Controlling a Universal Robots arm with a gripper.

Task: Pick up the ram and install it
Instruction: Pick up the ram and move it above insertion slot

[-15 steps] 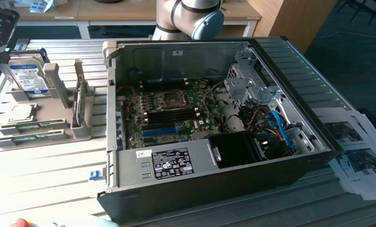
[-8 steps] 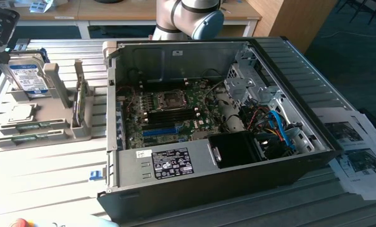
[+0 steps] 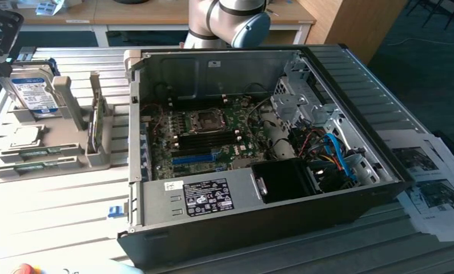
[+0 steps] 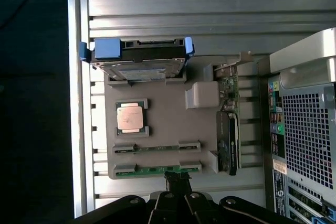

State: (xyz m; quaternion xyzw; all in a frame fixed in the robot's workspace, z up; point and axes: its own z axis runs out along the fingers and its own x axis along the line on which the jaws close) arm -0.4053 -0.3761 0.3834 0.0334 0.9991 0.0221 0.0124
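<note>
Two green ram sticks stand on edge in slots of a grey holder [image 4: 168,114]. One ram stick [image 4: 156,148] [image 3: 40,153] lies closer to the processor. The other ram stick [image 4: 157,170] [image 3: 36,167] sits at the holder's outer edge. My gripper [image 4: 176,178] hangs well above the holder with its dark fingers shut together and nothing between them. In the wrist view the fingertips line up over the outer stick. In the exterior view, my gripper [image 3: 2,40] shows as a dark shape at the upper left, above the hard drive.
The holder also carries a silver hard drive [image 3: 32,91] in a blue bracket, a square processor [image 4: 130,117] and an upright card [image 4: 228,145]. An open computer case [image 3: 249,222] fills the middle of the exterior view, its motherboard [image 3: 204,137] exposed. Papers [image 3: 432,182] lie to the right.
</note>
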